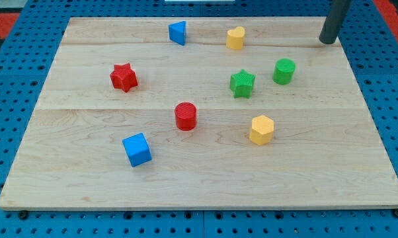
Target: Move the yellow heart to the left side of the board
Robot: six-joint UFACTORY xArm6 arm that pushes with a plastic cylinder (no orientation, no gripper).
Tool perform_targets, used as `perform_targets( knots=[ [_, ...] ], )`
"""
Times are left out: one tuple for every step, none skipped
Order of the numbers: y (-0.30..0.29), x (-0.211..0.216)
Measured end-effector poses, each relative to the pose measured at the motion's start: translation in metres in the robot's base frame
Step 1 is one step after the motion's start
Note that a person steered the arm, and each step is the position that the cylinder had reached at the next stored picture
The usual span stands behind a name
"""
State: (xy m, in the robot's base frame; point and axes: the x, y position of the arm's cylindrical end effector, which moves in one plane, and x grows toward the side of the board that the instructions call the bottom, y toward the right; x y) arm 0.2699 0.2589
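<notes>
The yellow heart [235, 38] stands near the view's top edge of the wooden board [86, 192], a little right of the middle. My tip [327, 41] is at the view's top right, well to the right of the heart and apart from it. The blue triangular block [178, 32] lies to the heart's left, also by the top edge.
A green star [242, 83] and a green cylinder [283, 71] lie below the heart. A yellow hexagon [261, 129] is at lower right, a red cylinder [185, 116] at centre, a blue cube [137, 149] at lower left, a red star [123, 77] at left.
</notes>
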Motion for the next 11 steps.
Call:
perform_targets(
  knots=[
    [0.0, 0.0],
    [0.001, 0.0],
    [0.001, 0.0],
    [0.001, 0.0],
    [0.001, 0.0],
    [-0.001, 0.0],
    [-0.008, 0.0],
    [-0.043, -0.009],
    [-0.084, -0.014],
    [-0.116, -0.033],
    [-0.166, 0.0]
  ],
)
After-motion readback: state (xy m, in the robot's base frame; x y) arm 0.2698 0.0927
